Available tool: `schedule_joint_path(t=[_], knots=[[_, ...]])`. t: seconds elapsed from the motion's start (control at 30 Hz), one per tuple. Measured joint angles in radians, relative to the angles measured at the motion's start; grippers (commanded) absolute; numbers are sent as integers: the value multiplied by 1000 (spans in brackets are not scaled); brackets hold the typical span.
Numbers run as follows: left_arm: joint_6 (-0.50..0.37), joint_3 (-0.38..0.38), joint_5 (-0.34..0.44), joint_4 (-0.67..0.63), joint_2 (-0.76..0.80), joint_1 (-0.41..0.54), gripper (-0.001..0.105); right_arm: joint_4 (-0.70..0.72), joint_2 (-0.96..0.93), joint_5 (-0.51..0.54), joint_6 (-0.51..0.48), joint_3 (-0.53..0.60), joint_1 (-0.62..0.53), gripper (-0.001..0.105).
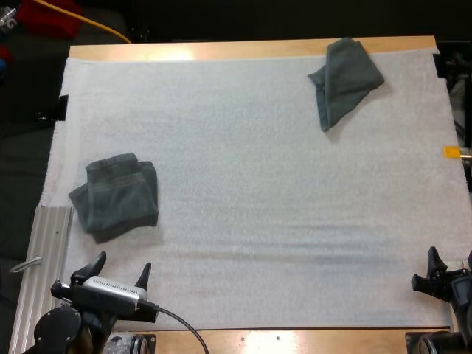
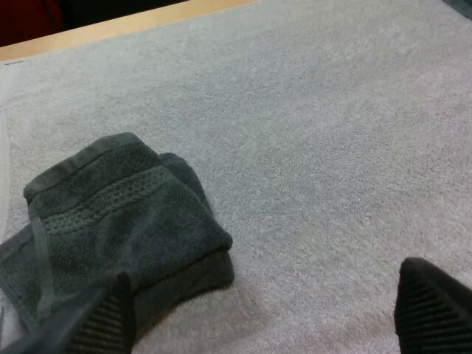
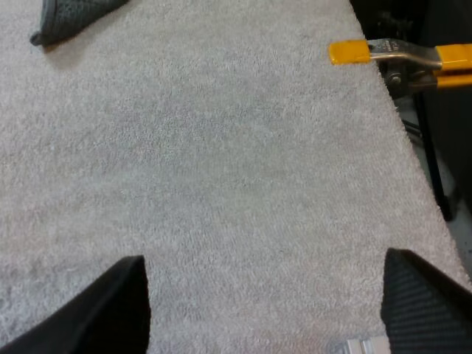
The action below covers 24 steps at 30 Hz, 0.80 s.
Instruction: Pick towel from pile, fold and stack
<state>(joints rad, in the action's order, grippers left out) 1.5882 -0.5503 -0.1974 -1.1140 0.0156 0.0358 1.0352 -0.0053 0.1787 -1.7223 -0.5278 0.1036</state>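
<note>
Left claw (image 1: pixel 122 264) and right claw (image 1: pixel 450 261) both hang open and empty over the near edge of the mat (image 1: pixel 251 243). The crumpled towel (image 1: pixel 345 80) lies at its far right, well apart from the folded towel (image 1: pixel 116 195) near the left claw; a shallow pinch might snag one layer, leaving it bunched for folding.

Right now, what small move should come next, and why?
Probably the right claw reaches forward toward the crumpled towel at the far side of the mat. Both claws stand open and empty, a folded towel already lies by the left claw, and the crumpled one sits on the right arm's side.
</note>
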Motion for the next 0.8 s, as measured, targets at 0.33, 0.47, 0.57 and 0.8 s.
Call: schedule_joint_path(t=[0.33, 0.47, 0.57, 0.8], knots=[[-1, 0, 0, 0, 0, 0, 70, 0, 0, 67, -38, 0, 0, 64], [-1, 0, -37, 0, 0, 0, 70, 0, 0, 77, -42, 0, 0, 64], [-1, 0, -57, 0, 0, 0, 70, 0, 0, 79, -43, 0, 0, 64], [22, -11, -62, 1, 0, 0, 70, -15, 0, 71, -115, -57, 0, 64]])
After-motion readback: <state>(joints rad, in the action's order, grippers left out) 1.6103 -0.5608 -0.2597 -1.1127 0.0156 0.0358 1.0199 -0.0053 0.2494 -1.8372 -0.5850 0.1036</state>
